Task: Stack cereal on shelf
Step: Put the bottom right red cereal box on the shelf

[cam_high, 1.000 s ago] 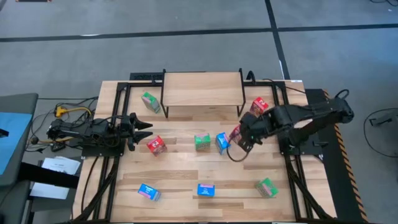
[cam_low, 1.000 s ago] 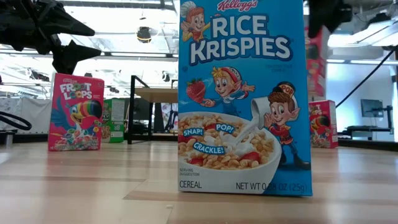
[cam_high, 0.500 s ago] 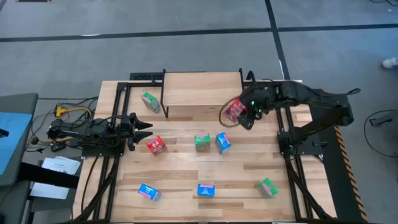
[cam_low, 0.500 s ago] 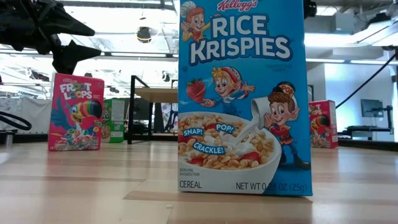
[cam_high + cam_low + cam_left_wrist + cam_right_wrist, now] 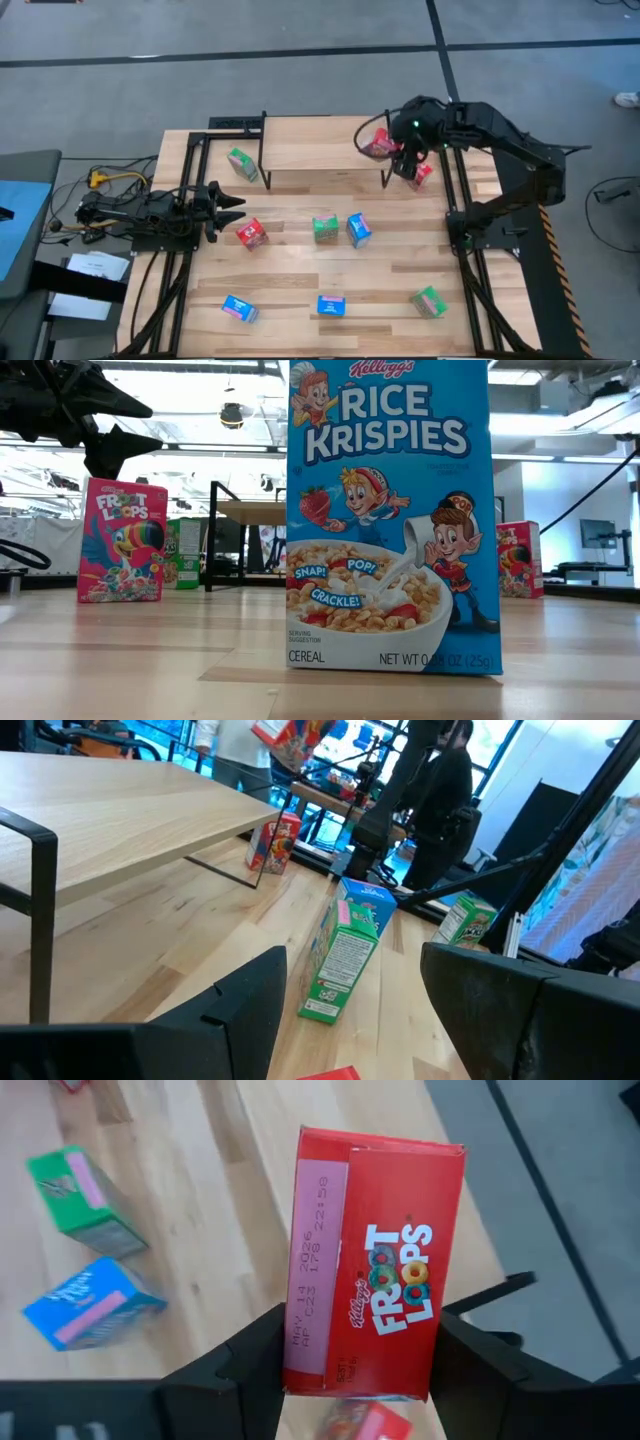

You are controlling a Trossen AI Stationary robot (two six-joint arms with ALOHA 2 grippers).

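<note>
My right gripper (image 5: 388,150) is shut on a red cereal box (image 5: 377,144) above the right end of the shelf (image 5: 320,140), a light-wood board on black legs. A second red box (image 5: 421,175) stands on the table just right of the shelf, and a third (image 5: 252,233) lies near my left gripper (image 5: 232,203). That gripper waits open at the table's left side. Green boxes (image 5: 325,228), (image 5: 240,162), (image 5: 428,300) and blue boxes (image 5: 358,228), (image 5: 238,308), (image 5: 331,305) rest on the tabletop. My right gripper pinches the red box between its two fingers (image 5: 245,1365), one on each of two opposite sides near one end (image 5: 312,1368). The box is lifted clear of the table and sticks out beyond the fingers, its printed face and date panel showing in the right wrist view.
The shelf's black legs (image 5: 263,160) stand on the slatted table's far half. In the low view a blue box (image 5: 390,510) stands close to the camera and hides much of the middle. Bare wood lies between the middle row of boxes and the near row.
My right gripper has carried the red box up from the table beside the middle blue box and toward the far edge, ending over the shelf's right end. It has turned on the way. The other boxes have stayed in place.
</note>
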